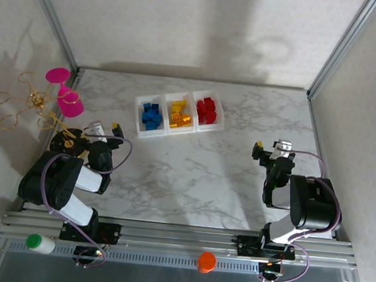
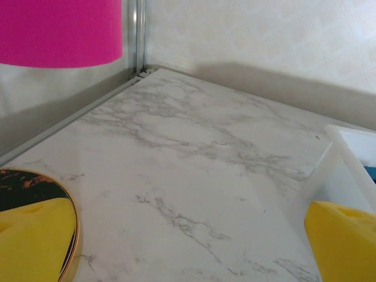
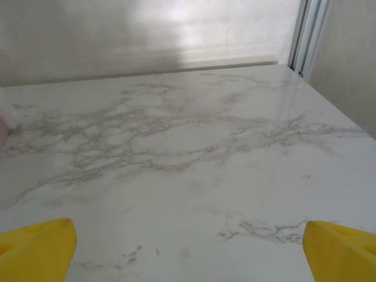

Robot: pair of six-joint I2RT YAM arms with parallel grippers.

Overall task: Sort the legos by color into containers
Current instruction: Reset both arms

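Legos (image 1: 180,117) lie grouped blue, yellow and red inside the containers (image 1: 150,135) at the far centre of the table (image 1: 191,175). You have open room before both arms. Left gripper (image 1: 106,128) and right gripper (image 1: 270,149) stand spread wide, holding nothing.

Left wrist: the containers' wall is cropped at right, and the contents are hard to make out.

Right wrist: open table reaches its far edge.

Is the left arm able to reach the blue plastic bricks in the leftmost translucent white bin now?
Probably yes: the left gripper is open, bare marble table lies between it and the bin, and the blue bricks sit uncovered inside.
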